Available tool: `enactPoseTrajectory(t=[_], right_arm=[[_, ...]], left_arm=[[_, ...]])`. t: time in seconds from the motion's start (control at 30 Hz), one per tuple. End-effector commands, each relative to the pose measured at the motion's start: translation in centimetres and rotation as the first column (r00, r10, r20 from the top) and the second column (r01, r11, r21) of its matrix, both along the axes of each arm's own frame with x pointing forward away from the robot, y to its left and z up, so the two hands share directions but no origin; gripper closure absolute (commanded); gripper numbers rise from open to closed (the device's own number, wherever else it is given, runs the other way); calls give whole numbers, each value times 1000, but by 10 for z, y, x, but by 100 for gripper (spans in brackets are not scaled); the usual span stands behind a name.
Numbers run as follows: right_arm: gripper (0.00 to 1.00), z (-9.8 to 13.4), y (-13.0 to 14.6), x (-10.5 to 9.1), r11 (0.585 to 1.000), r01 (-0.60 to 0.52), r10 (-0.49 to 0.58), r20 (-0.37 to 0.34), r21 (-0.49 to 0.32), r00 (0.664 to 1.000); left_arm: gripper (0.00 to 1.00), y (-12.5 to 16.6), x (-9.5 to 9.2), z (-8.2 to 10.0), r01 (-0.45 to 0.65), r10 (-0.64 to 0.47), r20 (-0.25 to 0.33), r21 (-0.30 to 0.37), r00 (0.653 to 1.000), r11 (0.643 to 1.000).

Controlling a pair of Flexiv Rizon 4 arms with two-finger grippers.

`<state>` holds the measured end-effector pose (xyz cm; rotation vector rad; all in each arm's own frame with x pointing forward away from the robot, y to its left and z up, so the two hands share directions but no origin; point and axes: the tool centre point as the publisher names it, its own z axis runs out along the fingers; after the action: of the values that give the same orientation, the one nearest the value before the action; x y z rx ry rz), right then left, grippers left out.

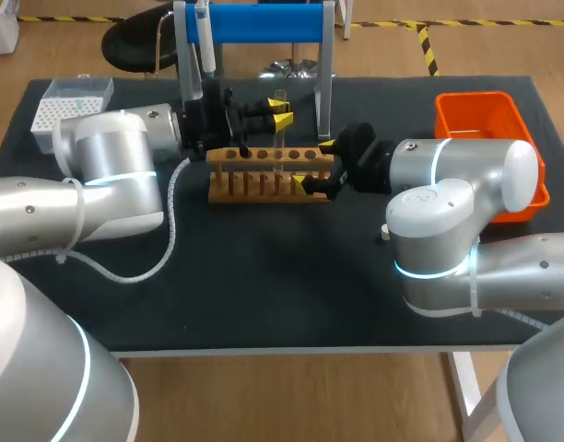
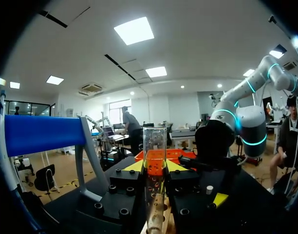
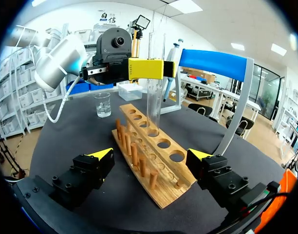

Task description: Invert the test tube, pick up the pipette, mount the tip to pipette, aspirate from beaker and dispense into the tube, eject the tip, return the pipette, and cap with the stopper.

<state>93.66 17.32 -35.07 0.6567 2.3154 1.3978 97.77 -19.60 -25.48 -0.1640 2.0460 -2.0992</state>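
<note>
Head view, upper middle of the frame: test tube point(image 1: 280, 138) upright, long axis vertical, clenched from both sides by the left hand point(image 1: 280, 117) on the arm entering from the left edge. Lower end down at a top hole of the wooden rack point(image 1: 264, 175); seated in it or just above, impossible to say. Left wrist view: same tube point(image 2: 155, 141) straight up between that hand's yellow tips, clear glass, flat rim at the upper end, lower end cut off below the fingers. Mouth up. Right wrist view: tube point(image 3: 154, 92) vertical over the rack, upper end faint against the background.

Right hand point(image 1: 319, 164) released, fingers spread wide on either side of the rack's right end; touching it or just clear, not discernible.

Top centre: pipette point(image 1: 205, 41) hanging on the blue stand point(image 1: 264, 20), lower part hidden behind the left hand. Upper left: white tip box point(image 1: 65, 101), partly covered by the left arm. Upper right: orange bin point(image 1: 485, 115), near corner behind the right arm. Beaker point(image 3: 103, 105) on the desk point(image 1: 264, 276) beyond the rack in the right wrist view, hidden in the head view.
</note>
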Motion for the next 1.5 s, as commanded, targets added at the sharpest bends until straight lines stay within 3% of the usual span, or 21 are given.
enactPoseTrajectory(t=[0.03,1.5], right_arm=[[0,0,1,0,1000,2,-2,-1,-2,1000],[0,0,1,0,1000,2,-2,-1,-2,1000]], left_arm=[[100,0,3,-4,6,-6,2,-6,1000,1000],[100,5,8,-28,11,-12,-38,-19,999,1000]])
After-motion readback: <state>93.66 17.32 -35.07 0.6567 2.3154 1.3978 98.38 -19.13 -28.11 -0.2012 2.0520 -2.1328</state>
